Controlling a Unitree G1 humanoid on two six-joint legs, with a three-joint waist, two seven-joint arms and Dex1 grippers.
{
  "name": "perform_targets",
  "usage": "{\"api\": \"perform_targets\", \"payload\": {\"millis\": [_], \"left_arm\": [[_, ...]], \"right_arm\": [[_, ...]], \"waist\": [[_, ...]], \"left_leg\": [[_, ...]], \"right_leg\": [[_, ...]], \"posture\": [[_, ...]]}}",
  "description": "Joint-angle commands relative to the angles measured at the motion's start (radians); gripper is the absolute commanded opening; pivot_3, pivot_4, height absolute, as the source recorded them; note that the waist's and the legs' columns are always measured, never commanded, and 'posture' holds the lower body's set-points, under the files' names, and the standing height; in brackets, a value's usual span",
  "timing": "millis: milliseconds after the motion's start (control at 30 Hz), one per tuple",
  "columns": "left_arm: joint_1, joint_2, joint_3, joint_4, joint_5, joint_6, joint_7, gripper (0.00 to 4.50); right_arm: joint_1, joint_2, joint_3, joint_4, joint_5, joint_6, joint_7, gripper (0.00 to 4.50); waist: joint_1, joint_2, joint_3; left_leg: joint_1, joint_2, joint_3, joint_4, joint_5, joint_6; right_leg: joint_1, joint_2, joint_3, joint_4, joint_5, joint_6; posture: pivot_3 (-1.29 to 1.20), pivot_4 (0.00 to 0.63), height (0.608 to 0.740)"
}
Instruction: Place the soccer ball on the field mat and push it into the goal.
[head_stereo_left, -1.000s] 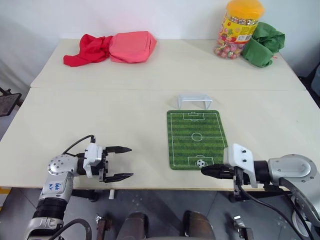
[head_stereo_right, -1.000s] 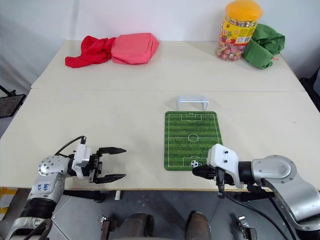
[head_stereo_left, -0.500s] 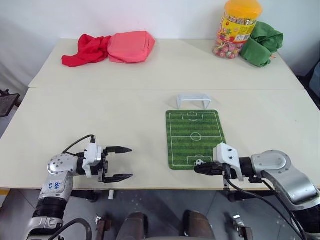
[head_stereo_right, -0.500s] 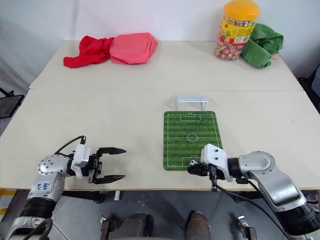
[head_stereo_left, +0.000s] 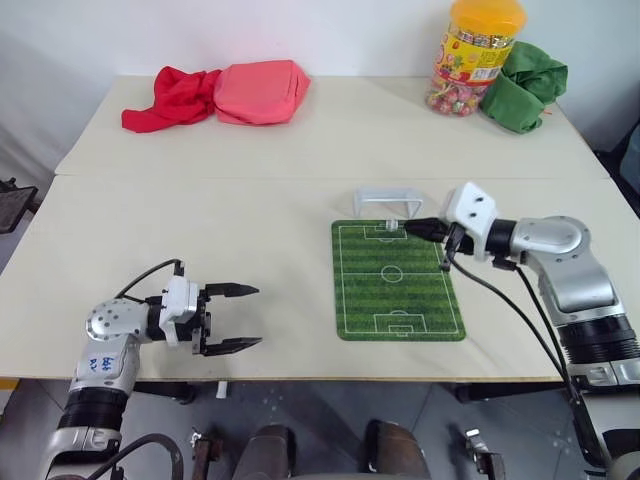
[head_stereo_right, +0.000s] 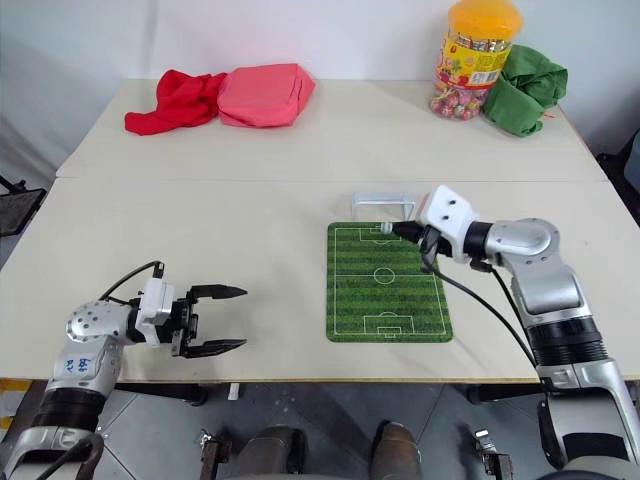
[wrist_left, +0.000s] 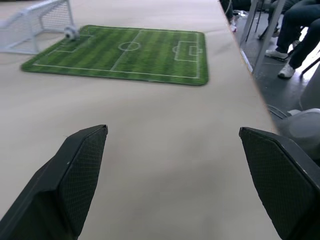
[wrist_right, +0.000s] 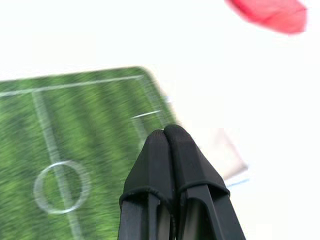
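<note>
At the far end of the field mat (head_stereo_left: 397, 279), the soccer ball (wrist_left: 70, 33) sits at the goal line just before the mouth of the goal (head_stereo_left: 387, 201), with the right gripper (head_stereo_left: 413, 228) hovering close by, its fingers pressed shut and holding nothing. The push looks nearly done; a gentle, straight nudge toward the net would likely finish it, since a hard tap could bounce so light a ball off the frame or shove the goal away. The left gripper (head_stereo_left: 238, 318) waits open and empty near the counter's front edge. The pale counter (head_stereo_left: 200, 230) also carries red cloths (head_stereo_left: 215, 95), a candy jar (head_stereo_left: 478, 55) and a green cloth (head_stereo_left: 524, 85) before a white wall.
</note>
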Motion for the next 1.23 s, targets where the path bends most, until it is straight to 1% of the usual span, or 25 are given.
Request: {"api": "perform_targets", "payload": {"millis": [33,133,233,267,367,400,467,533,667,833,867,1067,1167,1233], "left_arm": [[-0.042,-0.011,0.007,0.046,0.011,-0.034,0.006,4.50],[-0.094,-0.017,0.016,0.097,0.017,-0.034,0.031,4.50],[-0.140,-0.017,0.032,0.137,0.013,0.003,0.071,4.50],[-0.150,-0.015,0.036,0.144,0.011,0.017,0.081,4.50],[-0.170,0.014,0.058,0.177,0.017,0.077,0.129,4.50],[-0.177,0.021,0.068,0.188,0.019,0.101,0.155,4.50],[-0.183,0.036,0.075,0.212,0.039,0.096,0.188,4.50],[-0.185,0.044,0.084,0.232,0.041,0.052,0.166,4.50],[-0.188,0.058,0.119,0.252,0.000,0.065,0.109,4.50],[-0.183,0.094,0.169,0.312,-0.007,0.073,0.099,4.50],[-0.178,0.103,0.176,0.321,-0.010,0.087,0.091,4.50],[-0.179,0.128,0.196,0.370,-0.006,0.104,0.050,4.50],[-0.175,0.131,0.205,0.368,-0.008,0.113,0.044,4.50],[-0.156,0.134,0.214,0.347,-0.011,0.087,0.035,4.50]], "right_arm": [[0.054,-0.040,-0.065,-0.078,0.040,0.042,0.002,0.05],[0.145,-0.099,-0.123,-0.107,0.077,0.064,0.043,0.05],[0.236,-0.174,-0.187,-0.066,0.134,0.043,0.154,0.05],[0.254,-0.192,-0.205,-0.036,0.143,0.032,0.178,0.05],[0.278,-0.248,-0.244,0.146,0.139,-0.041,0.254,0.05],[0.271,-0.256,-0.251,0.207,0.141,-0.072,0.277,0.21],[0.247,-0.260,-0.262,0.307,0.155,-0.127,0.334,0.59],[0.208,-0.263,-0.264,0.408,0.152,-0.180,0.379,1.24],[0.137,-0.249,-0.270,0.536,0.149,-0.252,0.409,2.60],[0.125,-0.274,-0.279,0.655,0.134,-0.344,0.439,4.38],[0.136,-0.283,-0.282,0.664,0.136,-0.345,0.451,4.45],[0.145,-0.304,-0.306,0.670,0.171,-0.314,0.502,4.45],[0.139,-0.301,-0.304,0.675,0.158,-0.315,0.491,4.45],[0.137,-0.283,-0.319,0.664,0.165,-0.314,0.448,4.45]], "waist": [[-0.004,0.000,0.000],[-0.004,0.000,0.000],[-0.005,0.000,0.000],[-0.005,0.000,0.000],[-0.009,-0.001,0.000],[-0.010,-0.001,0.001],[-0.015,-0.001,0.001],[-0.020,-0.001,0.001],[-0.031,-0.001,0.001],[-0.032,-0.001,0.001],[-0.032,-0.001,0.001],[-0.032,-0.001,0.001],[-0.032,-0.001,0.001],[-0.032,-0.001,0.001]], "left_leg": [[0.000,0.000,0.000,0.000,0.000,0.000],[0.000,0.000,0.001,0.000,-0.001,0.000],[0.000,0.000,0.002,0.001,-0.001,0.001],[0.000,0.000,0.003,0.001,-0.001,0.001],[0.002,0.000,0.004,0.001,-0.001,0.001],[0.002,0.000,0.004,0.001,-0.001,0.001],[0.002,0.001,0.004,0.001,-0.001,0.001],[0.002,0.001,0.004,0.001,-0.001,0.001],[0.002,0.001,0.004,0.002,-0.001,0.001],[0.002,0.001,0.004,0.001,-0.001,0.001],[0.002,0.001,0.004,0.001,-0.001,0.001],[0.002,0.001,0.004,0.001,-0.001,0.001],[0.002,0.001,0.004,0.002,-0.001,0.000],[0.002,0.001,0.004,0.002,-0.001,0.000]], "right_leg": [[0.000,0.000,0.000,0.000,0.000,0.000],[0.000,0.000,0.000,-0.001,0.000,0.000],[0.000,0.000,0.001,-0.001,0.000,0.000],[0.000,0.000,0.001,-0.001,0.000,0.001],[0.001,0.000,0.002,-0.001,0.000,0.001],[0.001,0.000,0.002,-0.001,0.000,0.001],[0.001,0.000,0.002,0.000,0.000,0.001],[0.001,0.000,0.003,-0.001,0.000,0.001],[0.001,0.000,0.003,-0.001,0.000,0.001],[0.001,0.000,0.002,-0.001,0.000,0.001],[0.001,0.000,0.002,-0.001,0.000,0.001],[0.001,0.000,0.003,-0.001,0.000,0.001],[0.001,0.000,0.003,-0.001,0.000,0.001],[0.001,0.000,0.003,-0.001,0.000,0.001]], "posture": [[0.00,0.150,0.740],[0.00,0.150,0.740],[0.00,0.150,0.740],[0.00,0.150,0.740],[0.00,0.150,0.740],[0.00,0.150,0.740],[0.00,0.150,0.740],[0.00,0.150,0.740],[0.00,0.150,0.740],[0.00,0.150,0.740],[0.00,0.150,0.740],[0.00,0.150,0.740],[0.00,0.150,0.740],[0.00,0.150,0.740]]}}
